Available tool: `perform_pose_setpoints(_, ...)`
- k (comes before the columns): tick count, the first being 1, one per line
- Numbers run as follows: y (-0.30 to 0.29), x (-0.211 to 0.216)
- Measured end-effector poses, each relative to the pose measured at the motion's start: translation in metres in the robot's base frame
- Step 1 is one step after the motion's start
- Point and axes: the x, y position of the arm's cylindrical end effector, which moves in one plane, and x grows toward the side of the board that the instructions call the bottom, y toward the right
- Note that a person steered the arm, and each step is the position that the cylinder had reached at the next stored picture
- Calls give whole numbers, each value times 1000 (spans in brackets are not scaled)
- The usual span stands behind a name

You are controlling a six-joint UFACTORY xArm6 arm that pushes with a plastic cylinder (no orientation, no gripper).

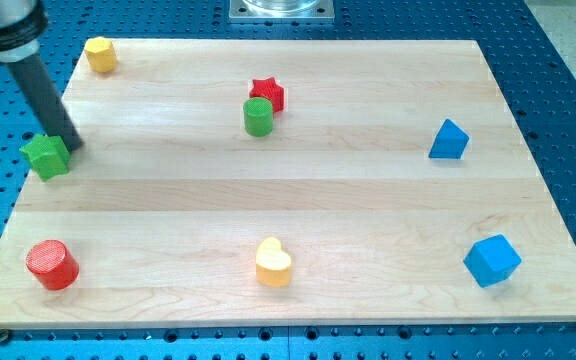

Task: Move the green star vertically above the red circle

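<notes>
The green star (47,156) lies at the left edge of the wooden board, about mid-height in the view. The red circle (52,265), a short cylinder, stands near the board's bottom left corner, almost straight below the star. My tip (69,147) rests on the board just to the right of the green star, touching or nearly touching its upper right side. The dark rod slants up to the view's top left.
A yellow hexagon (100,54) sits at the top left corner. A red star (267,94) and a green cylinder (258,117) touch near the top centre. A yellow heart (273,262) is at bottom centre. A blue triangle (449,140) and a blue cube (492,260) are on the right.
</notes>
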Motion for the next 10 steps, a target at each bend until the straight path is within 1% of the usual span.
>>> perform_pose_setpoints(1, 78, 14)
perform_pose_setpoints(2, 86, 69)
perform_pose_setpoints(3, 46, 88)
perform_pose_setpoints(5, -56, 88)
perform_pose_setpoints(6, -59, 84)
perform_pose_setpoints(8, -54, 46)
perform_pose_setpoints(10, -54, 35)
